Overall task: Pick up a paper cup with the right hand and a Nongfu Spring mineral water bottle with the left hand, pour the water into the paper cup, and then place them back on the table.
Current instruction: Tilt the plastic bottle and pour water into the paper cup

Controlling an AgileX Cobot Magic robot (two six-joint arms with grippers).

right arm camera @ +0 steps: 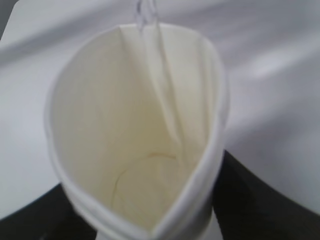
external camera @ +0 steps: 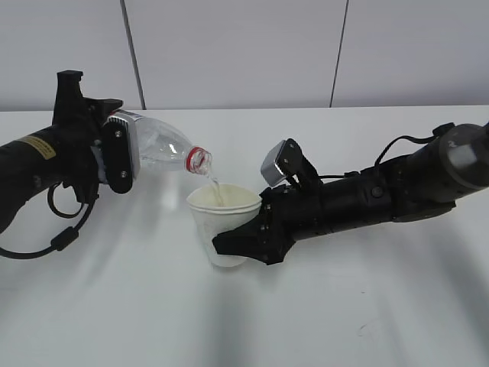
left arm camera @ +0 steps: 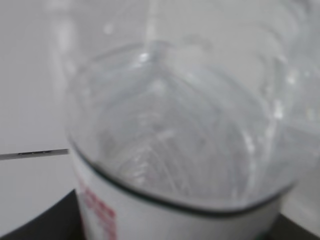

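My left gripper (external camera: 116,157) is shut on the clear water bottle (external camera: 157,149) and holds it tipped nearly flat, red neck ring to the right. A thin stream of water (external camera: 215,189) runs from its mouth into the white paper cup (external camera: 221,222). My right gripper (external camera: 256,233) is shut on the cup and holds it just under the bottle mouth, over the white table (external camera: 344,306). In the left wrist view the bottle (left arm camera: 175,125) fills the frame, its red-and-white label at the bottom. In the right wrist view the cup (right arm camera: 135,140) is squeezed to an oval, with the stream (right arm camera: 160,75) running down its cream inside.
A small dark mark (external camera: 362,329) lies on the table at the front right. A grey panelled wall (external camera: 244,46) stands behind the table's far edge. The left arm's black cable (external camera: 61,229) loops down toward the table at the left.
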